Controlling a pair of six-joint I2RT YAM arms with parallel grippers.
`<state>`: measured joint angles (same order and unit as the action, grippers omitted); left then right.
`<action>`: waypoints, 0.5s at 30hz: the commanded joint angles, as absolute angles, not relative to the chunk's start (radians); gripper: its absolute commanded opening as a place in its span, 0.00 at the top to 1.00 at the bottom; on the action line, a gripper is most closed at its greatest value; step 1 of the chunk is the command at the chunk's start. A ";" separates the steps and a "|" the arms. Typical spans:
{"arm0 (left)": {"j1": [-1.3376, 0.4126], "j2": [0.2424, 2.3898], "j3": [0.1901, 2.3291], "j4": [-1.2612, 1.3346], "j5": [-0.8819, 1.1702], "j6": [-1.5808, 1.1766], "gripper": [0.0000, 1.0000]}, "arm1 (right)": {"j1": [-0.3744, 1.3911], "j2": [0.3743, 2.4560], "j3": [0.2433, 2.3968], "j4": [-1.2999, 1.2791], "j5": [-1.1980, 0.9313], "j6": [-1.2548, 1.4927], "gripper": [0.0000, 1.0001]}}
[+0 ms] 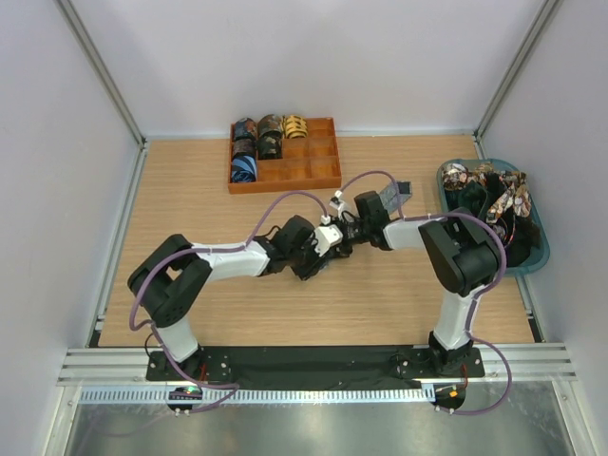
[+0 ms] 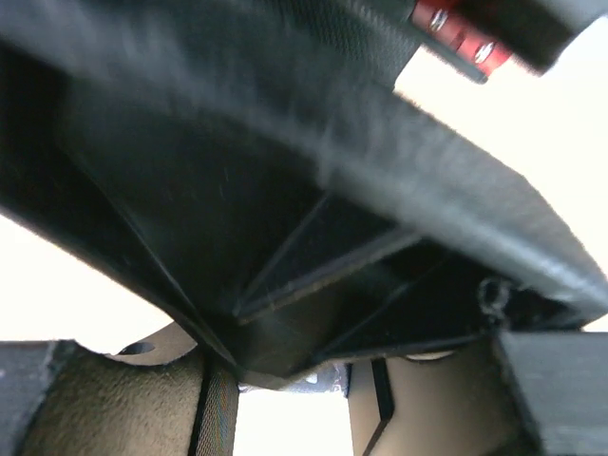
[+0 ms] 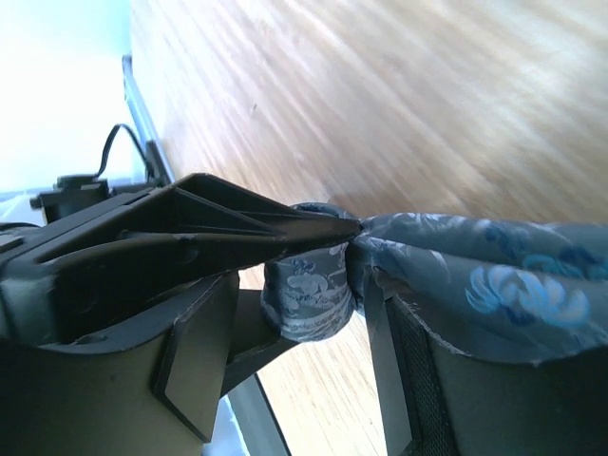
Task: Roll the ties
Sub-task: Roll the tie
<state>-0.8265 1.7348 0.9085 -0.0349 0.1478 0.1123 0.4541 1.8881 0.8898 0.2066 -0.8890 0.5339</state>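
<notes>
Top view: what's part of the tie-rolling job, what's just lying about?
Job: grey-blue tie, partly rolled; rolled ties in the wooden tray; loose ties in the teal bin.
Not job: purple cables; black base plate; aluminium frame rails.

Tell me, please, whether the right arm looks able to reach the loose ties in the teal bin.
Probably yes: the bin sits beside its elbow, nothing between, though its end effector is at the grey-blue tie.
</notes>
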 commanded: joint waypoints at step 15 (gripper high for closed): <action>-0.830 1.819 0.974 -0.198 0.114 0.077 0.78 | 0.216 1.332 0.605 0.187 -0.502 0.536 0.48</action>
<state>-0.8253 1.7679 0.9634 -0.0788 0.1375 0.1020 0.1986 1.4593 0.6464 0.2081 -0.6369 0.5812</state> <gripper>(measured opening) 0.403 0.533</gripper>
